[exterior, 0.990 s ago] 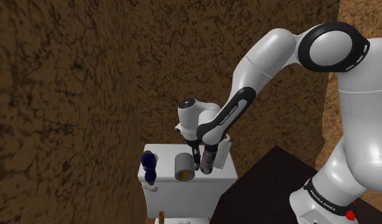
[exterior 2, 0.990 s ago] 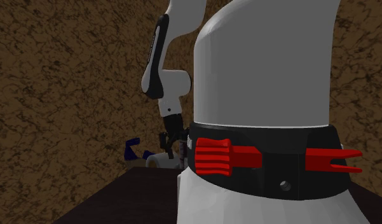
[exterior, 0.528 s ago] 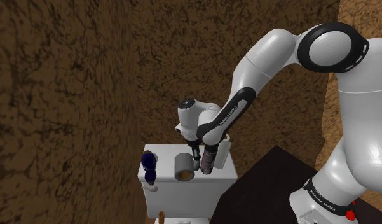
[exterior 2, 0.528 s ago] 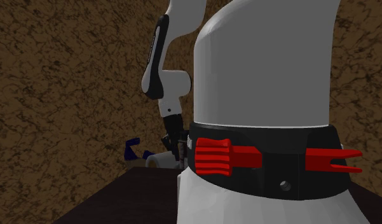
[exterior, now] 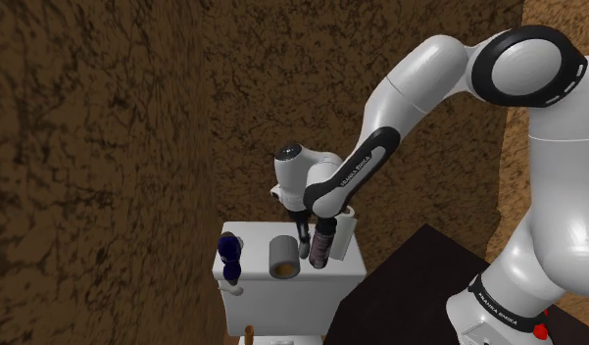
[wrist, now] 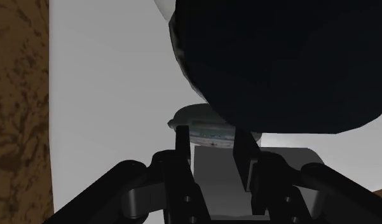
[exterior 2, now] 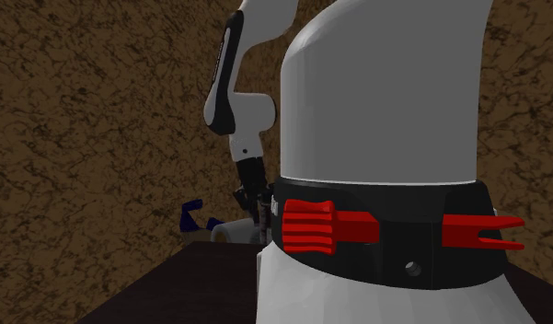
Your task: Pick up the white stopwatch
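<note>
White arm [exterior: 419,88] reaches from the dark stand [exterior: 410,284] up and toward the shoulder view's left, wrist bent down over a white toilet tank [exterior: 253,238] set against a mottled brown wall [exterior: 106,147]. Claw [exterior: 304,238] points down at the tank lid, close above it. On the lid, from the shoulder view's left: a dark blue item [exterior: 228,257] at the edge, a brownish roll [exterior: 280,257] lying on its side, then the claw, then a dark bottle [exterior: 321,247] standing just beside the claw, and a white cup [exterior: 347,221] behind the bottle near the wall. Wrist view: the stopwatch [wrist: 205,129], with a pale round case and a light dial, lies on the white lid right at the tip of the claw [wrist: 212,143], its rim reaching wider than the claw's tip on both sides. Its far part is hidden under a large dark rounded shape [wrist: 278,63] close to the camera; what that shape is, cannot tell. Whether the claw grips the stopwatch or merely stands over it, cannot tell. Second exterior view: the arm's white base with its black band and red marks takes up the foreground; past it the claw [exterior 2: 258,204] hangs low, with the blue item [exterior 2: 187,219] and the roll [exterior 2: 230,230] at the view's left of it.
</note>
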### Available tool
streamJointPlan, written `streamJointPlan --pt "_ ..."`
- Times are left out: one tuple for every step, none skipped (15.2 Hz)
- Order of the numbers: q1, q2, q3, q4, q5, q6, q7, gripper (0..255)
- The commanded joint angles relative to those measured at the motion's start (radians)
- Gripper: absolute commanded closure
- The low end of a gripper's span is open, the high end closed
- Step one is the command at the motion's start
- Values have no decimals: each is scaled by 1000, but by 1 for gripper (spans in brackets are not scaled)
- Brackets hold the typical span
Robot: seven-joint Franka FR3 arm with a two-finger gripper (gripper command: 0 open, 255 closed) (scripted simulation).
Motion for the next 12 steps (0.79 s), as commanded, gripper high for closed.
streamJointPlan --pt "-5 -24 7 -6 11 -17 -10 255" --pt "-7 -37 11 -9 17 -26 -15 255" --pt "-10 -49 15 -11 23 -35 -21 255" --pt "-12 -61 18 -14 29 -44 -26 255" --pt "-14 -73 21 -16 35 -54 -31 255" --pt "-16 -85 25 -18 41 -63 -37 255" --pt "-18 -97 28 -19 47 -73 -42 255" --pt "-20 -109 31 -21 53 -82 -48 255" --pt "-22 -121 34 -22 59 -92 -53 255" --pt "-24 -133 37 -23 65 -102 -58 255" --pt "-24 -135 38 -23 66 -103 -59 255" --pt "-24 -134 38 -23 66 -103 -59 255"
